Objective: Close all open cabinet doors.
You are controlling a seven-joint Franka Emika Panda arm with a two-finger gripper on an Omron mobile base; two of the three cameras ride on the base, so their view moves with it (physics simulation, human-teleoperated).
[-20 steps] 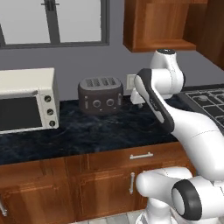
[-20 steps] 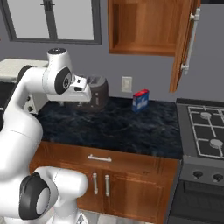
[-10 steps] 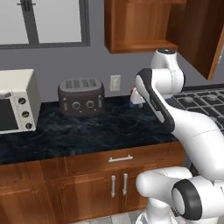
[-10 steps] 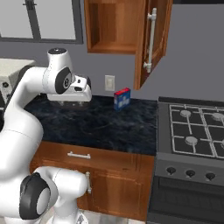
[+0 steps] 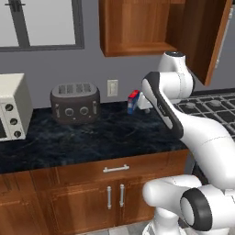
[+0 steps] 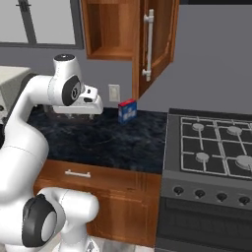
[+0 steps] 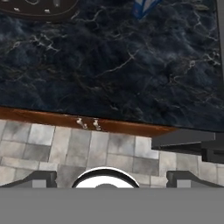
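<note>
A: Above the tabletop (image 6: 123, 142), on the wall: 1 cabinet door (image 6: 155, 47) stands swung open, its panel face and long silver handle (image 6: 147, 45) turned outward in the right base view. In the left base view the same door (image 5: 209, 39) hangs out at the upper right, over the arm.

B: Neighbouring door?

A: There is no closed door to its left. The open compartment (image 6: 110, 29) beside it shows bare wood inside.

B: Position of the gripper?

A: The gripper (image 7: 109, 178) hangs over the floor in front of the dark marble tabletop, well below the open door and touching nothing. The fingers (image 7: 39, 178) stand wide apart with nothing between them.

B: Other items noted?

A: 1 blue box (image 6: 127, 111) upright near the wall outlet (image 5: 112, 87), 1 dark toaster (image 5: 75, 103) left of it, and 1 cream toaster oven (image 5: 13, 112) at the far left. A gas stove (image 6: 216, 142) adjoins the tabletop on the right. Drawer fronts and lower doors (image 5: 114, 195) below are shut.
</note>
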